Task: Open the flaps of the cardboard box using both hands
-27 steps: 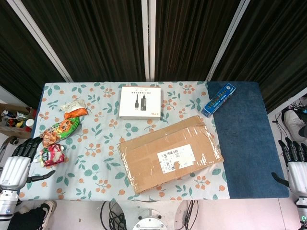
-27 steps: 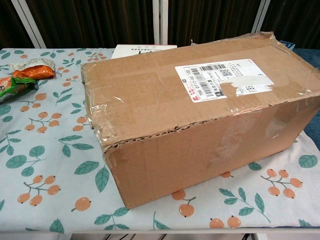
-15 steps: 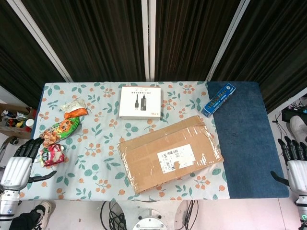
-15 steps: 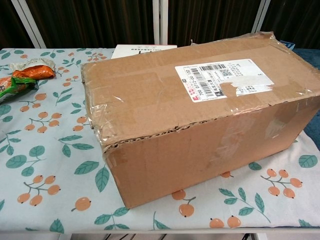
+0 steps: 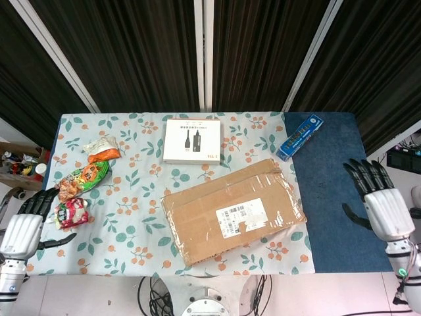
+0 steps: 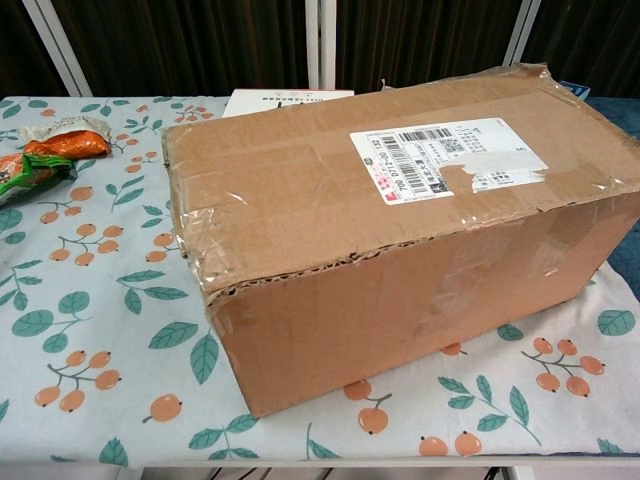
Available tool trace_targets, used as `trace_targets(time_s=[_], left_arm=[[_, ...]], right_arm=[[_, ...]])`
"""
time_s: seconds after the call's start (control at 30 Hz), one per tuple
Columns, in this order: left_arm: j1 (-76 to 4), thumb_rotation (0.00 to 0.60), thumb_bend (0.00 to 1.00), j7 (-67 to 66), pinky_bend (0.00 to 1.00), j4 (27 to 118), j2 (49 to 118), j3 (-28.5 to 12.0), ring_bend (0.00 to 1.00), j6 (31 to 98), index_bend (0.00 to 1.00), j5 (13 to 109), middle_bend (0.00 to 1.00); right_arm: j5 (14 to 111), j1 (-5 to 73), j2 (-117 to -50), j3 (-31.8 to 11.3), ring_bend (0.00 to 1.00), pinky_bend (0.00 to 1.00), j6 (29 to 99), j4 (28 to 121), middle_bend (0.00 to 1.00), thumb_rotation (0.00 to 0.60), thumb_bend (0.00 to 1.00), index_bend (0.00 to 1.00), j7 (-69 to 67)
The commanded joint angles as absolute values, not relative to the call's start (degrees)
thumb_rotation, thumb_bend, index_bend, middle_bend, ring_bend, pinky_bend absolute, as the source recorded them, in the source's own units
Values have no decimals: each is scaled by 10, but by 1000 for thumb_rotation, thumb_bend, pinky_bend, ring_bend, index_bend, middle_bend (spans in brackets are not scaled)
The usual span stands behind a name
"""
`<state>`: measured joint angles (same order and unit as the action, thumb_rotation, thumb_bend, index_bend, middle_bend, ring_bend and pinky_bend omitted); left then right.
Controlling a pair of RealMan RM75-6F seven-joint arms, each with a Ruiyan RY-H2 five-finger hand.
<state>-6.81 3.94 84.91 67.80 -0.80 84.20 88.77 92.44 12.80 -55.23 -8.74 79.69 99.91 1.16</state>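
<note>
Cardboard box label print too small to read

head view: high above, looking steeply down, wide, box between both hands | chest view: low, near, facing forward across table | shared: box

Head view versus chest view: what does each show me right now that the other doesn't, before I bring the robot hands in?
Only the head view shows the left robot hand and right robot hand, both open, beside the table and clear of the cardboard box. It alone also shows the blue box and the red snack pack. Only the chest view shows the box's front side wall and the rough front flap edge. Both show the closed box, its shipping label, the white product box and the floral tablecloth.
</note>
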Motion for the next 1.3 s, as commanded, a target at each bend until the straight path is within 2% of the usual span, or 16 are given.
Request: trace_targets(time_s=[0.03, 0.2, 0.3, 0.4, 0.87, 1.13, 1.3], left_arm=[[-67, 365, 22, 42, 177, 844, 680, -6, 71, 841, 53, 889, 69], [-64, 365, 22, 48, 177, 841, 677, -7, 70, 848, 53, 888, 69], [-63, 364, 22, 50, 177, 840, 674, -7, 71, 849, 53, 887, 69], [-63, 361, 22, 53, 177, 839, 672, -8, 71, 850, 53, 886, 69], [-67, 365, 22, 58, 177, 835, 673, -10, 71, 844, 53, 885, 69], [-67, 364, 22, 53, 177, 839, 672, -10, 71, 844, 53, 885, 69], [-68, 365, 21, 48, 177, 843, 672, -9, 71, 843, 53, 886, 69]], right_arm=[[874, 237, -504, -136, 0, 0, 644, 1100, 111, 600, 728, 6, 69], [769, 346, -526, -165, 0, 0, 502, 1119, 130, 600, 881, 79, 155], [698, 398, -555, -170, 0, 0, 449, 1112, 140, 600, 938, 100, 193], [642, 434, -578, -167, 0, 0, 427, 1104, 152, 600, 968, 105, 223], [553, 497, -618, -124, 0, 0, 433, 1099, 296, 600, 1000, 311, 274], [589, 486, -615, -118, 7, 0, 473, 1104, 415, 600, 1000, 493, 245], [624, 470, -597, -111, 28, 0, 492, 1117, 450, 600, 1000, 543, 224]])
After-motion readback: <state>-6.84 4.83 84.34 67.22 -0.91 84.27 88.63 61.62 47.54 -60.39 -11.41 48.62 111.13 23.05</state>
